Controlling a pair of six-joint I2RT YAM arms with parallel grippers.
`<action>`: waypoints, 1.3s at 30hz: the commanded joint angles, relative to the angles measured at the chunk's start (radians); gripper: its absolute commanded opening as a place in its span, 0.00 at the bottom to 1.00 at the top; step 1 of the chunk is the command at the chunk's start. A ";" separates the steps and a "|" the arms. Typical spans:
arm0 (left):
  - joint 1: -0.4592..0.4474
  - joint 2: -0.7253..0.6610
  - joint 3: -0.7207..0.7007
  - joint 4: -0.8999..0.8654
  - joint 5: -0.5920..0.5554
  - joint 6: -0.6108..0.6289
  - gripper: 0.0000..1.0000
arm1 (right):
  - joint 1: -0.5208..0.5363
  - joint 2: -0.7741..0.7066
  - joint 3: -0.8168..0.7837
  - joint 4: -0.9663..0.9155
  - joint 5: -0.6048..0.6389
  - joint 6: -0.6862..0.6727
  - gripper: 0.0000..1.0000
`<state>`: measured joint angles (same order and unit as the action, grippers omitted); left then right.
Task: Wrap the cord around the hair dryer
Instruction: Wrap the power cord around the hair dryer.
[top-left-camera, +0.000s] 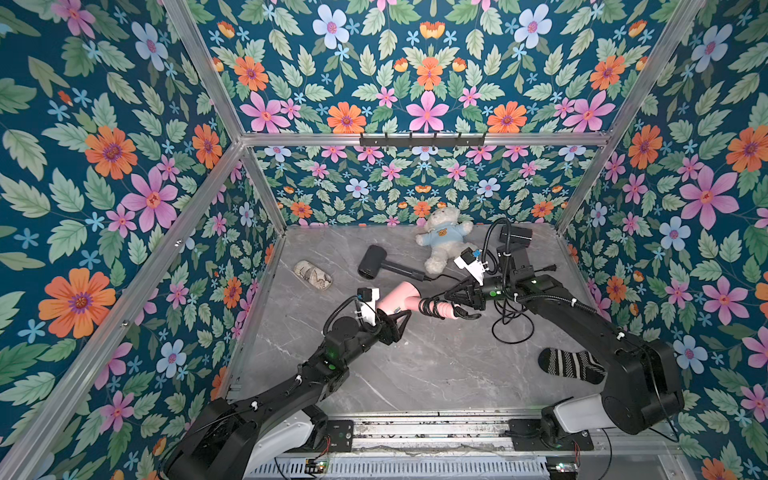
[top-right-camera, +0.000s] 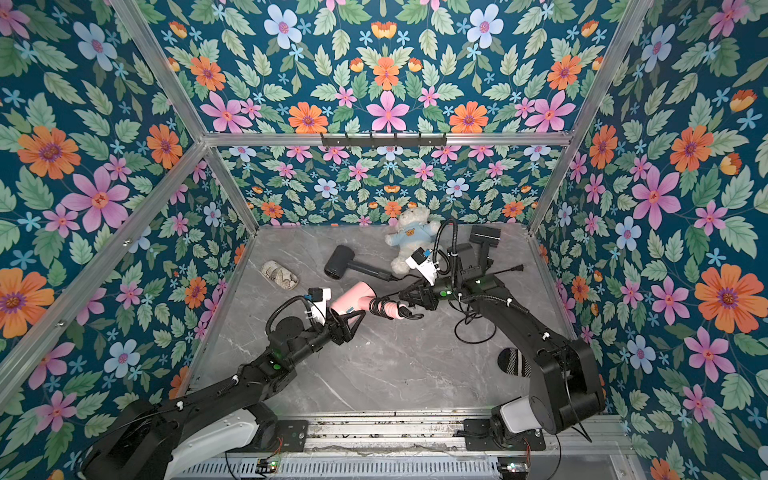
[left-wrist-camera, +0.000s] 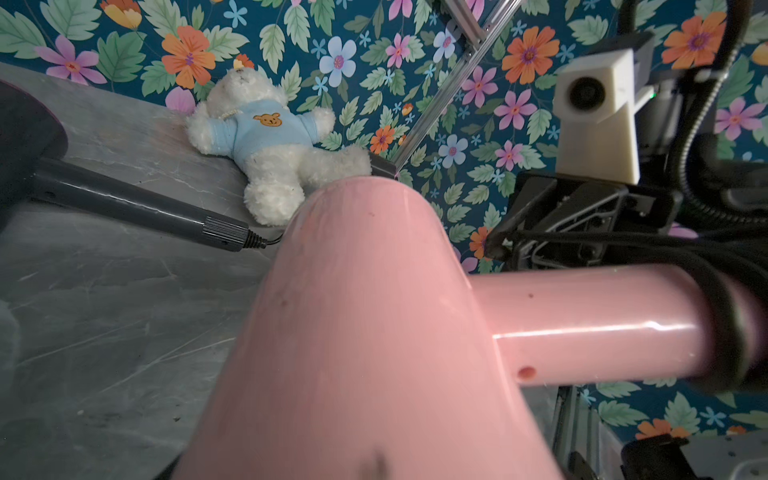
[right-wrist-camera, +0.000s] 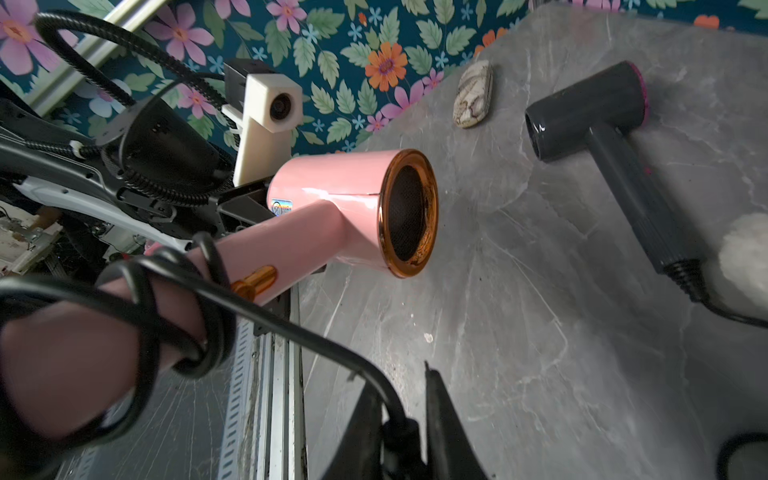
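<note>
1. Step: wrap in progress. Several coils of cord (top-left-camera: 428, 308) sit round the handle of the pink hair dryer (top-left-camera: 397, 296), held between both arms over the table (top-left-camera: 415, 374).
2. Left end effector (top-left-camera: 404, 318) is clamped on the dryer barrel. Right end effector (right-wrist-camera: 399, 424) is pinching the cord just beside the coils.
3. Next (est.): pass cord round handle again and feed slack loops (top-left-camera: 512, 330) w/o snagging.
4. Containers: none open. Patterned pouch (top-left-camera: 312, 274), contents not visible.

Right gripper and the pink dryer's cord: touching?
Touching. The right wrist view shows the black cord clamped in the right gripper, between its jaws.
</note>
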<state>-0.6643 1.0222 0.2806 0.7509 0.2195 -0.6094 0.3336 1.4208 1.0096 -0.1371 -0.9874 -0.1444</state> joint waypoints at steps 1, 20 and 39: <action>0.001 -0.019 0.010 0.278 -0.079 -0.134 0.00 | -0.005 -0.022 -0.066 0.317 0.043 0.149 0.00; -0.150 0.132 0.204 -0.050 -0.547 -0.333 0.00 | 0.287 -0.122 -0.414 0.878 0.746 0.197 0.00; -0.235 0.087 0.340 -0.531 -0.894 -0.449 0.00 | 0.501 -0.038 -0.366 0.893 1.207 -0.043 0.00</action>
<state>-0.8921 1.1107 0.5869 0.2897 -0.4873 -1.0355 0.8154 1.3712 0.6304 0.8150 0.1589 -0.1066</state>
